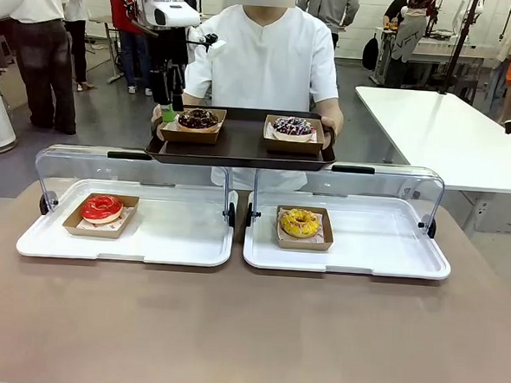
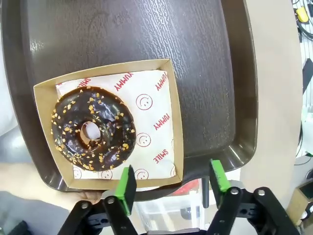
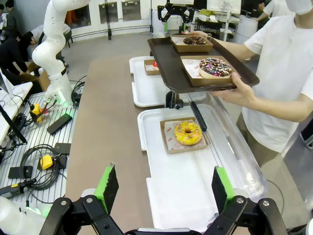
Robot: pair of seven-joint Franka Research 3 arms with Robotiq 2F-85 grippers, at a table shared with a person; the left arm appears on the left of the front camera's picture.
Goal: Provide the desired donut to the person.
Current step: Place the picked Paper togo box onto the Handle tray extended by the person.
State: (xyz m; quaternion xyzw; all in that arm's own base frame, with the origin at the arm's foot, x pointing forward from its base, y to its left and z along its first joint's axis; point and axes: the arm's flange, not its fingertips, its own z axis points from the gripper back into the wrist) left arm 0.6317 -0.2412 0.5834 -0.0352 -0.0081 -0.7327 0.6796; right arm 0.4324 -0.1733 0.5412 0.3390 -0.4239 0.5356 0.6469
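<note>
The person (image 1: 263, 62) in a white shirt holds a dark brown tray (image 1: 241, 149) over the far side of the table. On it sit a chocolate donut with nuts (image 1: 198, 119) in a cardboard box at the left and a sprinkled chocolate donut (image 1: 293, 126) in a box at the right. My left gripper (image 1: 168, 106) hangs at the tray's left end. In the left wrist view it (image 2: 172, 183) is open just above the near edge of the chocolate donut's box (image 2: 166, 147), holding nothing. My right gripper (image 3: 166, 188) stands open off to the right of the right white tray (image 3: 181, 196), well back from the person.
Two white trays with raised clear lids lie on the brown table. The left one (image 1: 174, 239) holds a red-glazed donut (image 1: 102, 207), the right one (image 1: 382, 247) a yellow donut (image 1: 300, 222). Bystanders and other tables stand farther off.
</note>
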